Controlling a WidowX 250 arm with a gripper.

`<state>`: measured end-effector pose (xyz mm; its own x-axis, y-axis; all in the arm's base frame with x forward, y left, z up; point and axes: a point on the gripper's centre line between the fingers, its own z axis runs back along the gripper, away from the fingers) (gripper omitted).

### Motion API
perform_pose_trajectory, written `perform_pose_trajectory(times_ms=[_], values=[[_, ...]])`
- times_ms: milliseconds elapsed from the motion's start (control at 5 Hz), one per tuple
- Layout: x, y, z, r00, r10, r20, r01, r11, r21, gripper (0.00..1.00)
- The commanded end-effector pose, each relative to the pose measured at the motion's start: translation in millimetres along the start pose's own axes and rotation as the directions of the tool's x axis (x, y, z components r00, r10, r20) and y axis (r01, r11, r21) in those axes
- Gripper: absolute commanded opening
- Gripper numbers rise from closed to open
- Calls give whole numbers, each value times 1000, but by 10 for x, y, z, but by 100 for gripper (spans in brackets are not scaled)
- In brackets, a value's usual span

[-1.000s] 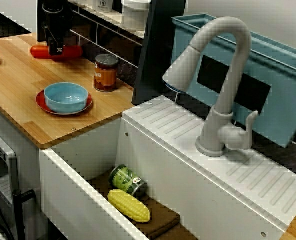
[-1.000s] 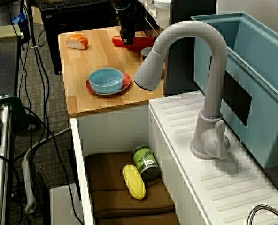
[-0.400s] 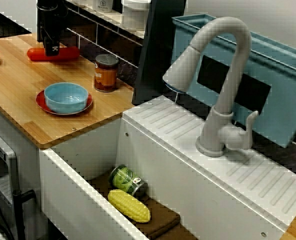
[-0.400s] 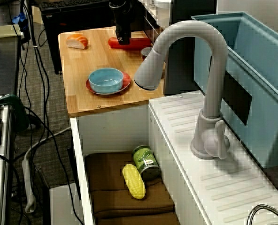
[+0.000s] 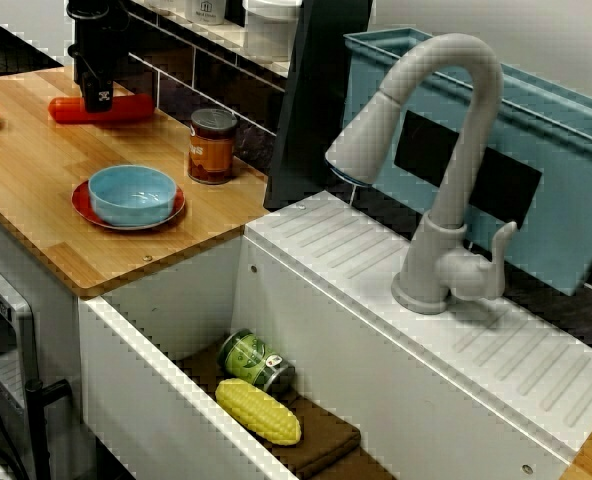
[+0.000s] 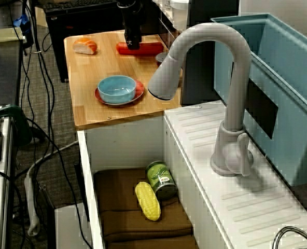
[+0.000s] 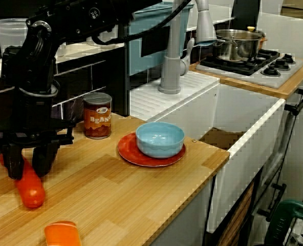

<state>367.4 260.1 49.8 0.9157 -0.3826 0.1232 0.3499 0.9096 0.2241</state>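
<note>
- The black gripper [image 7: 28,162] hangs fingers-down over the back left of the light wooden counter [image 7: 141,200]. Its jaws stand only narrowly apart and close on the red sausage-shaped object [image 7: 30,188] from both sides.
- In the view from above the sink, the gripper [image 5: 98,97] sits a little off the middle of the red sausage-shaped object [image 5: 128,108], so the longer part sticks out toward the can.
- Whether the object rests on the wood or hangs just clear of it cannot be told.
- As a judgement, the hold looks sound if the squeeze is gentle, since a smooth, rounded body may roll or slip out between the fingers. The off-centre grip may also let the free end droop or swing.
- Any sideways travel wants care with the neighbours: the brown tin can [image 7: 98,116] is near and the orange-and-white food piece [image 7: 62,233] lies toward the front edge. The light-blue bowl [image 7: 160,139] on the round red plate [image 7: 128,151] stands farther along.
- The can's label reads "BEANS" in pale letters.
- White lettering on the robot arm [image 7: 92,11] and a pale mark on the gripper are too small to read.
- In the white sink [image 5: 166,420], the label of the green can [image 5: 256,361] beside the yellow corn cob [image 5: 259,411] cannot be made out.
</note>
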Motion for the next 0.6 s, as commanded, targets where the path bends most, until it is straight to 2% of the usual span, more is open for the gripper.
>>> perform_pose_trajectory(times_ms=[0, 400], values=[[-55, 93, 462, 999, -2, 36, 1, 999, 49, 0], [-113, -44, 492, 999, -19, 36, 18, 1000, 18, 0]])
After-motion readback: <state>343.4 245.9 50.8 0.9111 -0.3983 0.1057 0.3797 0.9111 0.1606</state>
